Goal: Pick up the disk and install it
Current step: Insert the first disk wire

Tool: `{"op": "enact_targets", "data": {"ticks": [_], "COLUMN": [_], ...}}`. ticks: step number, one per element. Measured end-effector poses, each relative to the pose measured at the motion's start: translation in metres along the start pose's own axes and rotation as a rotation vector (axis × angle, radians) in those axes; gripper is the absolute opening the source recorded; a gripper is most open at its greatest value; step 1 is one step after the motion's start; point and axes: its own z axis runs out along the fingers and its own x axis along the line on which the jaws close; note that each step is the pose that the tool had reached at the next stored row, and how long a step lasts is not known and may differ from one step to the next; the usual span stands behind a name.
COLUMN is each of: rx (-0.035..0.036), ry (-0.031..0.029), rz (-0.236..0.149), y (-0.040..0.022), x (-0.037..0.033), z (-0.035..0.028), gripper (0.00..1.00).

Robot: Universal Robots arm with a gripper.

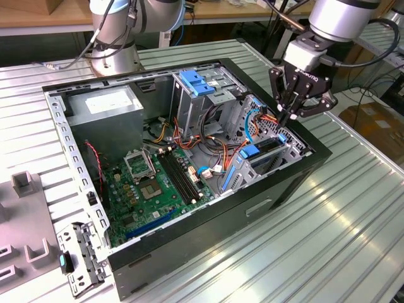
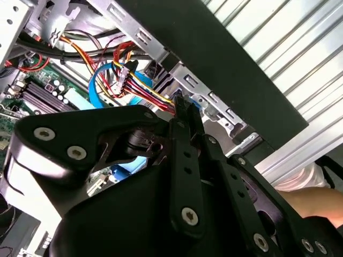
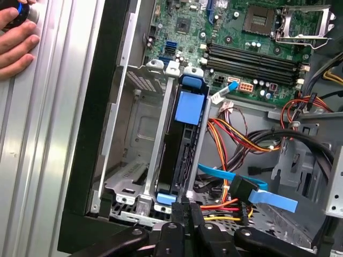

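Note:
The disk [image 3: 179,147] stands on edge in a slot of the metal drive bay [image 3: 134,134] at the case's corner, dark side showing. A blue rail tab [image 3: 192,107] sits on one end and another blue piece [image 3: 166,198] on the other. In the exterior view the disk [image 1: 264,149] sits in the bay near the case's right wall. My gripper [image 3: 185,205] hangs just above the disk's near end with its fingers closed on what looks like a power-cable connector. It is also seen over the bay as gripper [image 1: 285,118] and gripper [image 2: 181,110].
The open black case [image 1: 297,183] holds a green motherboard [image 1: 158,183], a grey power-supply box [image 1: 104,104], a taller cage with a blue handle [image 1: 199,82] and loose cables [image 3: 241,134], including a blue ribbon cable [image 3: 252,190]. A person's hand [image 3: 16,37] rests on the ribbed table [image 1: 353,214].

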Motion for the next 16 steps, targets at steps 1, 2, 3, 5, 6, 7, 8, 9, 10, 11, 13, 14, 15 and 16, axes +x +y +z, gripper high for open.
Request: {"op": "enact_targets", "data": {"ticks": [1,2,3,5,6,7,8,9,10,11,13,14,15,16], "rx": [0.0000,-0.0005,-0.0016,-0.0039,-0.0044,-0.0053,-0.0068,-0.0080,-0.0092,-0.0099,-0.0102,-0.0102,-0.0102,-0.0102], "ry": [0.0000,0.0002,0.0002,0.0006,0.0007,0.0008,0.0010,0.0012,0.0015,0.0013,0.0016,0.0017,0.0016,0.0017], "rz": [0.004,0.012,0.032,0.073,0.083,0.099,0.127,0.149,0.170,0.183,0.187,0.187,0.187,0.187], "y": [0.0008,0.0008,0.0009,0.0011,0.0011,0.0011,0.0011,0.0012,0.0013,0.0021,0.0044,0.0046,0.0047,0.0049], "x": [-0.0001,-0.0001,-0.0001,-0.0002,-0.0002,-0.0002,-0.0002,-0.0003,-0.0003,-0.0005,-0.0009,-0.0010,-0.0010,-0.0010], "z": [0.0002,0.0002,0.0003,0.0004,0.0005,0.0006,0.0010,0.0013,0.0016,0.0018,0.0017,0.0016,0.0017,0.0017], "gripper": [0.16,0.16,0.16,0.16,0.16,0.16,0.16,0.16,0.16,0.16,0.16,0.16,0.16,0.16]}}
